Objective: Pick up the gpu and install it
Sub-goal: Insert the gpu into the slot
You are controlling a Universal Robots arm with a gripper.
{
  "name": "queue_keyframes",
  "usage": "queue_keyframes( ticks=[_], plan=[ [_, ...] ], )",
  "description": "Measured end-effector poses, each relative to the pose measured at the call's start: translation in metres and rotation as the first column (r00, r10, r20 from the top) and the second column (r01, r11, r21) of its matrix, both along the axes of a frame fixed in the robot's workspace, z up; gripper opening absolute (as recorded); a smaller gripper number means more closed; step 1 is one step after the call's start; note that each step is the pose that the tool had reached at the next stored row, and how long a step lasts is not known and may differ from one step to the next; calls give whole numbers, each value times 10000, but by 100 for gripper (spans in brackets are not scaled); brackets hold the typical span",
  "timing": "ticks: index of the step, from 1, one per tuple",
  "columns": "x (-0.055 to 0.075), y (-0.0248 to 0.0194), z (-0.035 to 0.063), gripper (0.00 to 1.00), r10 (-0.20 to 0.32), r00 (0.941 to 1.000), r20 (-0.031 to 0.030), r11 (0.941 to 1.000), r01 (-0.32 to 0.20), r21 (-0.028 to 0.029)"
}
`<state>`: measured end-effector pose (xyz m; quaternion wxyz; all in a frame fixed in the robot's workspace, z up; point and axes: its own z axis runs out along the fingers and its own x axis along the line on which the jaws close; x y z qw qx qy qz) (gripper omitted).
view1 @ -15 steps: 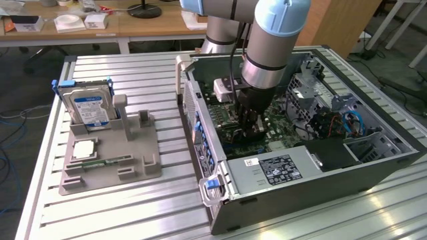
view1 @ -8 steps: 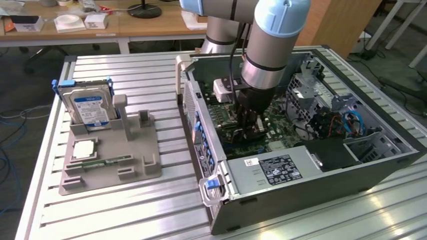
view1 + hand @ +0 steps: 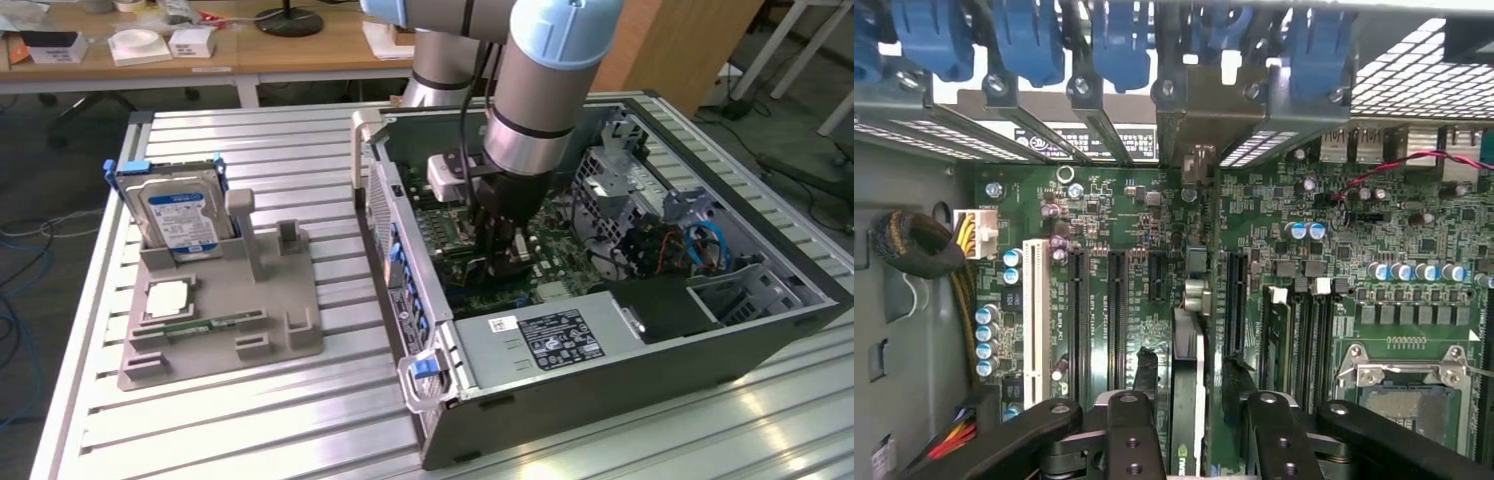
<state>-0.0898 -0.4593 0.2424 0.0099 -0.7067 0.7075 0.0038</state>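
**Card seated edge-on in an open computer case**

A ribbed aluminium table [image 3: 267, 420] carries a grey open-sided computer case [image 3: 747, 340] and, on the exterior view's left, a grey moulded holder [image 3: 267, 340] with a silver, blue-labelled hard drive [image 3: 180, 215] standing upright. The arm's gripper [image 3: 1189, 425] hangs inside the case over the green motherboard [image 3: 1414, 240]. Its black fingers [image 3: 1134, 430] stand spread, one on either side of the gpu [image 3: 1189, 380], a thin dark card standing on edge in a slot, its metal bracket [image 3: 1199, 120] at the case's rear wall below blue clips [image 3: 1034, 40].
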Motion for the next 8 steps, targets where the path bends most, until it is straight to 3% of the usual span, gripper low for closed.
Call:
queue_keyframes(
  ticks=[8],
  plan=[
    [0,0,127,39,-1,10000,55,10000,1,1]
  ],
)
